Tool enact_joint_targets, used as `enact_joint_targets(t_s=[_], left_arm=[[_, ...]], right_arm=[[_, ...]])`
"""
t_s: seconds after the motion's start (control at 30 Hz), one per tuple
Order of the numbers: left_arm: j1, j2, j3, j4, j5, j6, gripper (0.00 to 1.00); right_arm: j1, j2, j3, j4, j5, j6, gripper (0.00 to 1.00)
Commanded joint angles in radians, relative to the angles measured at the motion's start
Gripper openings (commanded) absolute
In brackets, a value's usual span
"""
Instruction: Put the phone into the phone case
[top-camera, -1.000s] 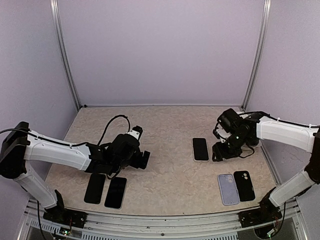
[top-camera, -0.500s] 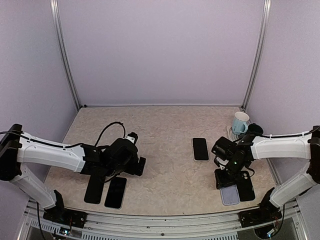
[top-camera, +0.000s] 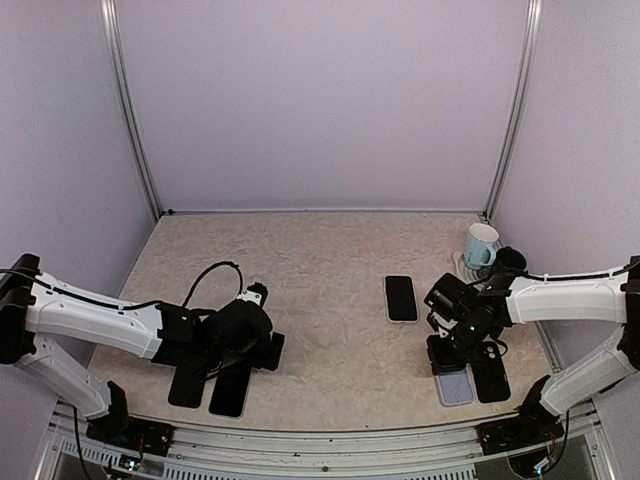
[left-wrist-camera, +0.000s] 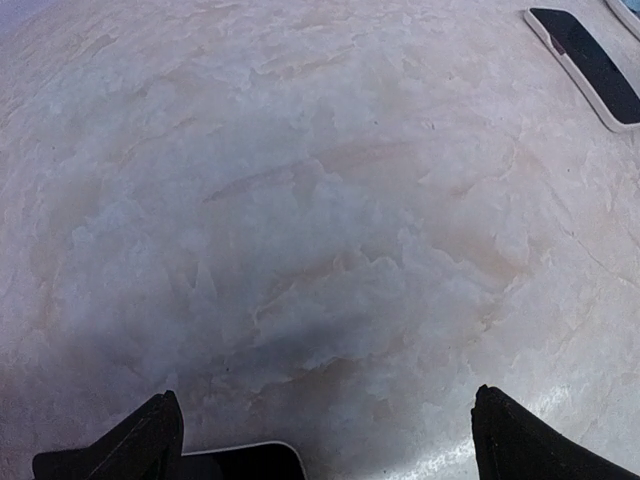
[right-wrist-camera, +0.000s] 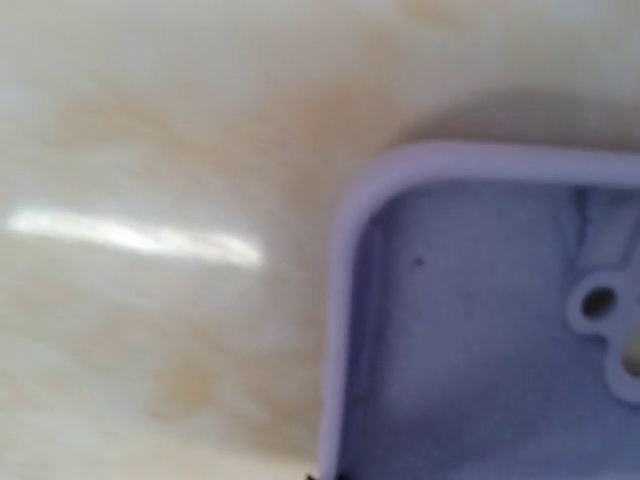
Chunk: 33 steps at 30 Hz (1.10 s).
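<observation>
Currently the phone (top-camera: 401, 298) lies face up on the counter (top-camera: 330, 270), apart from the lilac case (right-wrist-camera: 480, 330) nearer the front. At the case's corner the right gripper (top-camera: 445, 360) rests jaws together; the left gripper (left-wrist-camera: 320, 440) hangs spread wide above two dark phones (top-camera: 232, 388).

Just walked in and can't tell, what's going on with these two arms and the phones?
The right pincer is shut on the rim of the lilac case at the front right. The left pincer hangs open just above two dark phones at the front left. Another phone lies untouched mid-table; the case holds nothing yet.
</observation>
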Motion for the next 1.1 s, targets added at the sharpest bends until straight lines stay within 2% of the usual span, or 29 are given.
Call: enact_joint_targets(t_s=[0.0, 0.17, 0.3, 0.57, 0.9, 0.93, 1.07], left_arm=[[-0.026, -0.033, -0.059, -0.048, -0.004, -0.092, 0.99], [-0.028, -0.057, -0.089, -0.080, 0.005, -0.144, 0.99], [-0.033, -0.076, -0.122, -0.090, 0.043, -0.181, 0.99], [-0.040, -0.090, -0.169, -0.186, 0.116, -0.271, 0.99], [-0.097, -0.081, -0.208, -0.207, 0.281, -0.331, 0.99], [-0.108, -0.082, -0.213, -0.212, 0.294, -0.334, 0.99], [-0.148, -0.099, -0.231, -0.257, 0.335, -0.351, 0.99]], right_arm=[[0.016, -0.045, 0.056, 0.088, 0.004, 0.050, 0.00], [0.064, 0.030, 0.121, 0.222, 0.007, 0.115, 0.00], [0.130, 0.159, 0.231, 0.268, 0.010, 0.139, 0.00], [0.146, 0.435, 0.495, 0.310, -0.050, 0.026, 0.00], [0.136, 0.587, 0.588, 0.343, -0.050, -0.044, 0.00], [0.134, 0.597, 0.598, 0.343, -0.046, -0.050, 0.01], [0.133, 0.611, 0.624, 0.335, -0.049, -0.070, 0.20]])
